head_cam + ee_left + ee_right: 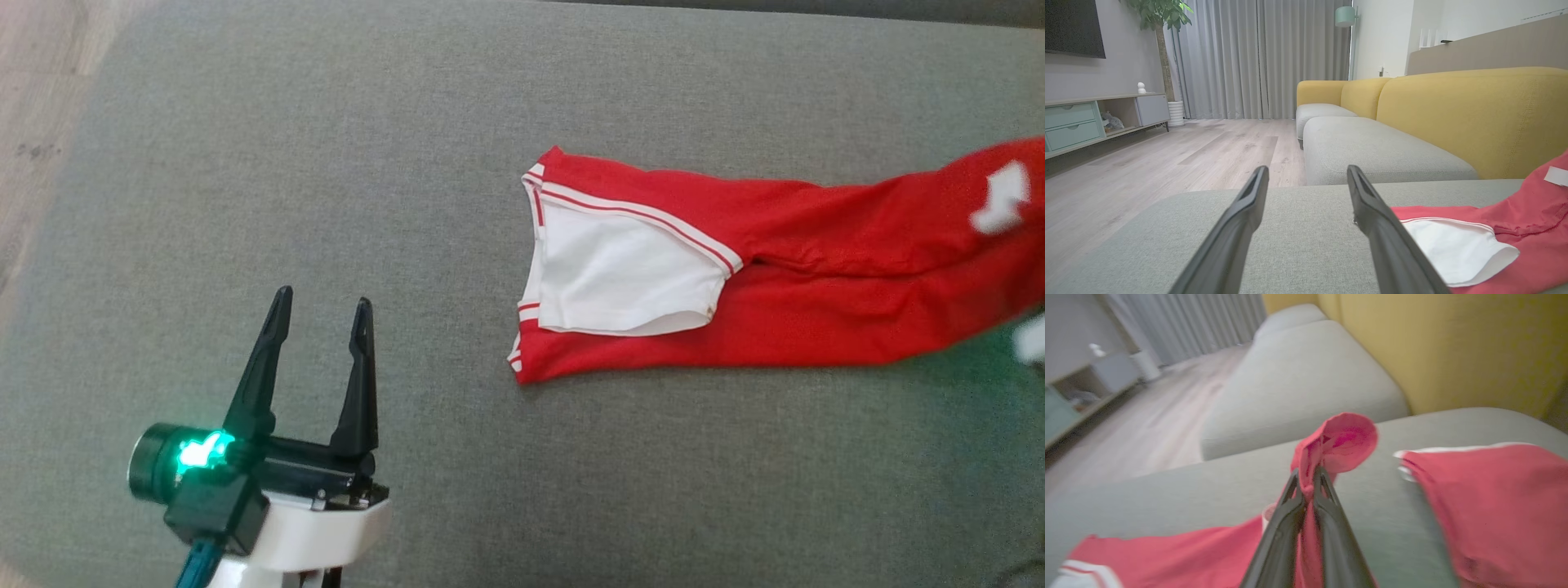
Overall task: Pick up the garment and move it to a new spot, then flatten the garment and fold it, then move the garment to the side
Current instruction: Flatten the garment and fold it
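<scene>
Lying stretched across the grey cushion (245, 163), the red garment (816, 269) runs from the middle of the head view out to its right edge, where it blurs. Its left end has white striped trim, and a white inner layer is folded open there.

The left hand (322, 304) sits at the near left of the cushion, well apart from the garment and touching none of it. Its two dark fingers are spread wide with nothing between them, pointing toward the far side. The garment's trimmed end lies to the right of this hand and a little farther away.

In the left wrist view the left hand (1307, 169) shows bare grey cushion (1298, 245) between its fingers. The garment (1527, 228) lies to the right, partly hidden behind the right finger. A yellow backrest (1474, 118) rises beyond it, and a wooden floor (1167, 163) spreads to the left.

In the blurred right wrist view the right hand (1306, 473) has its fingers pressed together on a fold of the garment (1343, 441). The fabric bulges in a loop just past the fingertips. More red cloth lies on the cushion (1167, 490) at the lower left and on the right.
</scene>
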You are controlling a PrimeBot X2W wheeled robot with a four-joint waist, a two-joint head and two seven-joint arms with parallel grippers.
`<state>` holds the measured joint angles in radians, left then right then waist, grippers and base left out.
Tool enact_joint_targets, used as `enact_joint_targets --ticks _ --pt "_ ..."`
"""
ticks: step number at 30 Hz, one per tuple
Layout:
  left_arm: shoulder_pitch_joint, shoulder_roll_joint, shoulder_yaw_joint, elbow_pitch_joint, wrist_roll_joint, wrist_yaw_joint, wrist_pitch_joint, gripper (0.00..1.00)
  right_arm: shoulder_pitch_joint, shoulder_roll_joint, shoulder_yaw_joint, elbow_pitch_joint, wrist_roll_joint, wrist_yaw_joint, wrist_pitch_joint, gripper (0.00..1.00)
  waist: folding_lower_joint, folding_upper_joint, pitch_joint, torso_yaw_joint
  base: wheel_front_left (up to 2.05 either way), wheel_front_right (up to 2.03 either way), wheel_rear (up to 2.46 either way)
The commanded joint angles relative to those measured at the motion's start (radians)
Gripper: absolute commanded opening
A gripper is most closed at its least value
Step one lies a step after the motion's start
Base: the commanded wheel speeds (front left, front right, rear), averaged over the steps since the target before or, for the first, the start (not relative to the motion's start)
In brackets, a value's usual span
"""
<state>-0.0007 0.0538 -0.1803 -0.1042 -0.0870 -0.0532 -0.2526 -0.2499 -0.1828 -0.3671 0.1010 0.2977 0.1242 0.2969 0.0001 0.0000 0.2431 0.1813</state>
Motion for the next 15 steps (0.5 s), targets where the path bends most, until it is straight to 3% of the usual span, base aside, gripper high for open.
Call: enact_joint_targets --ticks 1,5,8,15 --pt "-0.013 -0.002 0.037 -0.029 0.007 -0.001 -0.009 1.00 -0.031 0.003 0.043 -0.068 0.026 0.007 0.011 0.00 -0.0001 0.0000 -0.002 0.002 0.00 0.00 0.00" --pt "-0.014 -0.003 0.036 -0.020 0.002 -0.007 -0.009 1.00 -0.019 0.074 0.165 -0.226 0.105 0.007 0.069 0.00 -0.0001 0.0000 -0.007 0.008 0.00 0.00 0.00" --pt "-0.018 -0.003 0.035 -0.014 -0.002 -0.012 -0.009 1.00 -0.015 0.106 0.264 -0.276 0.121 0.007 0.088 0.00 -0.0001 0.0000 -0.012 0.016 0.00 0.00 0.00" --pt "-0.028 -0.003 0.012 -0.004 -0.022 -0.010 -0.009 1.00 -0.019 0.132 0.537 -0.145 0.238 0.007 0.005 0.00 -0.0001 0.0000 -0.019 0.057 0.00 0.00 0.00"
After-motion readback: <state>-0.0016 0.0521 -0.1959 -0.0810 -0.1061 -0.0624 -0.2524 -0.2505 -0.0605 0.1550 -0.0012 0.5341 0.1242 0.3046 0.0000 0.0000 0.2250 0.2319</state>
